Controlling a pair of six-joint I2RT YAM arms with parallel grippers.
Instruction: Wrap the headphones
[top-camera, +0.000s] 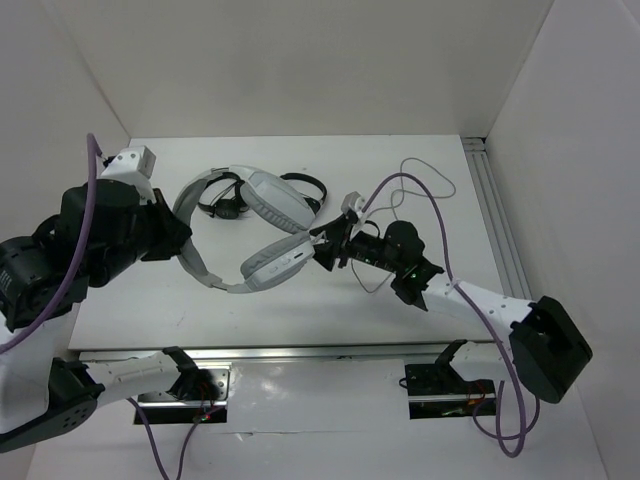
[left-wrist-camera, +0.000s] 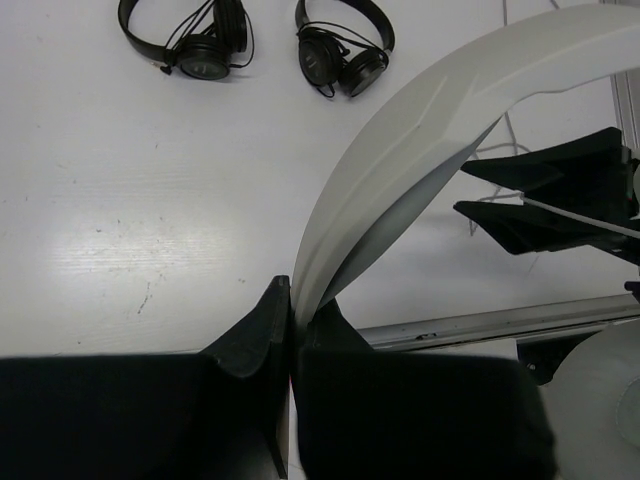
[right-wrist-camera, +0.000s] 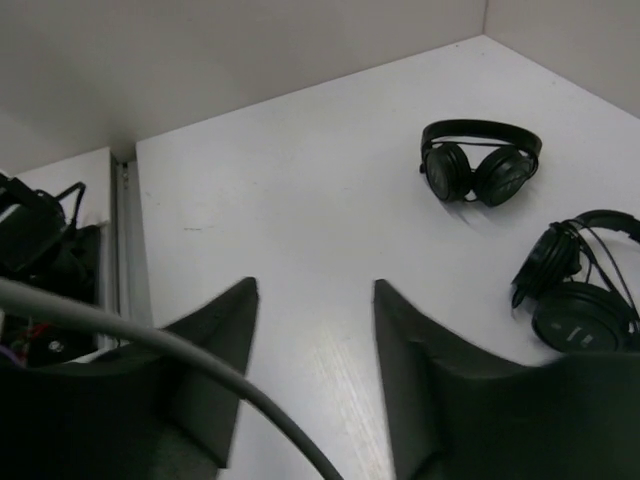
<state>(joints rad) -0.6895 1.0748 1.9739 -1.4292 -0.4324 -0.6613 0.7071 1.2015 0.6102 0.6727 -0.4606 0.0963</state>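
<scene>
Two black headsets (left-wrist-camera: 190, 40): plain in both wrist views, lying on the table (left-wrist-camera: 100, 200); from above, partly hidden behind the white set.
White headphones (top-camera: 275, 203): over the table's middle, headband in the left claw (top-camera: 185, 243), earcups beside the right claw (top-camera: 325, 250).
Left claw: pinched tight on the headband.
Right claw: fingers parted, nothing clamped.
Grey cable (right-wrist-camera: 150, 338): crosses in front of one right finger. The left wrist view shows it between those fingers; contact unclear.
</scene>
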